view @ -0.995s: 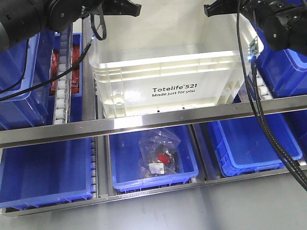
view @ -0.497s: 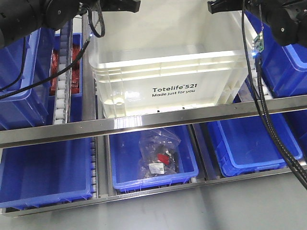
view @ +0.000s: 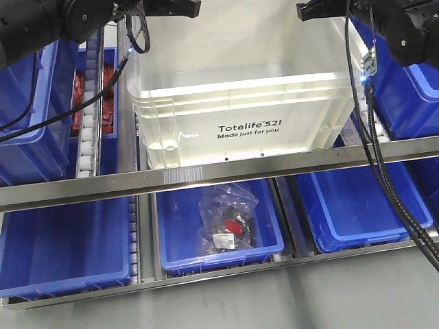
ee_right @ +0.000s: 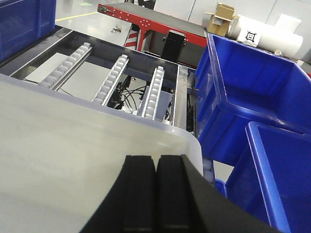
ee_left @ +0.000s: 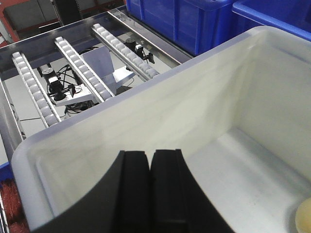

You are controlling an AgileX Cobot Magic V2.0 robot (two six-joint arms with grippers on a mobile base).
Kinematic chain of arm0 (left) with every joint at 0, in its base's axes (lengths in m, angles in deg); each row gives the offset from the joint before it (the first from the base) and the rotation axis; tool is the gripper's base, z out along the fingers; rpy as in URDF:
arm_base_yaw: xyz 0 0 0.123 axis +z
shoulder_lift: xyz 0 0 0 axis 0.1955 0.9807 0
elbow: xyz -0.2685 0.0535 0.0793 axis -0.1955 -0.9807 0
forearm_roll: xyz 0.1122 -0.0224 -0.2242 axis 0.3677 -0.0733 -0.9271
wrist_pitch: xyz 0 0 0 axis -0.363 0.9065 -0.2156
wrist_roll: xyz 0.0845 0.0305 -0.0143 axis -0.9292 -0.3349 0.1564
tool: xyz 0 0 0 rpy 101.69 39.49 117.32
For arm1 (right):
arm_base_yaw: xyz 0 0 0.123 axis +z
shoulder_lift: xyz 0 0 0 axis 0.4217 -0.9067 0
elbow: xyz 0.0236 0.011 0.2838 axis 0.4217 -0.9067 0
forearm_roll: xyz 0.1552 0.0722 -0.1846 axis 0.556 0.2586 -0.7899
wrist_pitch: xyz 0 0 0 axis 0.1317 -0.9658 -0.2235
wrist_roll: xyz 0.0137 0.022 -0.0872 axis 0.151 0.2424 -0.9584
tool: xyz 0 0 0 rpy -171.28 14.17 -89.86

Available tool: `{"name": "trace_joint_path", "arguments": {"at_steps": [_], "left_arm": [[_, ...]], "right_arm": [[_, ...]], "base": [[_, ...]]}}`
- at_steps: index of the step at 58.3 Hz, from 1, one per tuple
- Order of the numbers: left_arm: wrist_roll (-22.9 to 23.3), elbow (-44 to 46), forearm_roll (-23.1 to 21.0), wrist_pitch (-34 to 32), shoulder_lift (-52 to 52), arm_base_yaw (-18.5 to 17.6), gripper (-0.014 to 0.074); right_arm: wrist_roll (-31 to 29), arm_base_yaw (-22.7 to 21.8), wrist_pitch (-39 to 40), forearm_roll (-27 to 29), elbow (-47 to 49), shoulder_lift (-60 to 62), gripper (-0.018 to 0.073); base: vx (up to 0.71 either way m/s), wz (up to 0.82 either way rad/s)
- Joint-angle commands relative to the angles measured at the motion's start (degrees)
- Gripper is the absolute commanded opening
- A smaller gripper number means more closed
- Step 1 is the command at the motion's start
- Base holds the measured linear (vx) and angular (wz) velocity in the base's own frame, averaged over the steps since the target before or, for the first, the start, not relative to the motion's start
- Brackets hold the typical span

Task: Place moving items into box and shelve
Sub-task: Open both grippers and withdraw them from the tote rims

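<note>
The box [view: 233,130], a white ribbed crate printed "Totelife 521", sits on the upper shelf level behind the steel rail. My left gripper [view: 195,9] is shut and empty, hanging at the box's far-left corner. In the left wrist view its tips [ee_left: 150,154] hover over the box's inside, near the far rim [ee_left: 121,99]. A pale cream-yellow item [ee_left: 303,218] peeks in at the box floor's lower right. My right gripper [view: 302,11] is shut and empty at the far-right corner, its tips [ee_right: 156,159] over the box wall [ee_right: 73,160]. The pinkish-brown item is out of view.
A steel rail [view: 219,175] crosses in front of the box. Blue bins [view: 357,205] fill the lower level, and the middle one holds a clear bag with red contents [view: 230,219]. More blue bins [ee_right: 252,92] flank the box. Roller tracks [ee_left: 80,63] lie behind it.
Both arms have stayed almost still since a second ago. The box has not moved, and both grippers stay shut.
</note>
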Motion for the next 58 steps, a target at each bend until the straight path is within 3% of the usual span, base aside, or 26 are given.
{"name": "trace_joint_path", "arguments": {"at_steps": [1,11,17,29,47,58], "left_arm": [[1.7,2.1,-2.4,-4.5,-3.3,-0.3,-0.0008],[2.8,2.1,-7.1,-3.9,-3.9,-1.2,-0.0007],[2.7,2.1,-7.6,-2.4,-6.2,-1.7,-0.0007],[1.9,-0.4,-7.6,10.0,-18.1,-2.4,-0.0007],[1.7,-22.6,-7.8,9.2,-40.5,-2.4,-0.0007],[1.7,-38.1,-12.4,9.8,-51.8,-2.2,-0.0007]], "right_arm": [[-0.2,-0.3,4.6,0.1,1.9,3.1,-0.0008],[-0.2,-0.3,4.6,0.1,1.9,3.1,-0.0008],[-0.2,-0.3,4.6,0.1,1.9,3.1,-0.0008],[-0.2,-0.3,4.6,0.1,1.9,3.1,-0.0008],[-0.2,-0.3,4.6,0.1,1.9,3.1,-0.0008],[-0.2,-0.3,4.6,0.1,1.9,3.1,-0.0008]], "base": [[0.0,0.0],[0.0,0.0],[0.0,0.0],[0.0,0.0],[0.0,0.0],[0.0,0.0]]}}
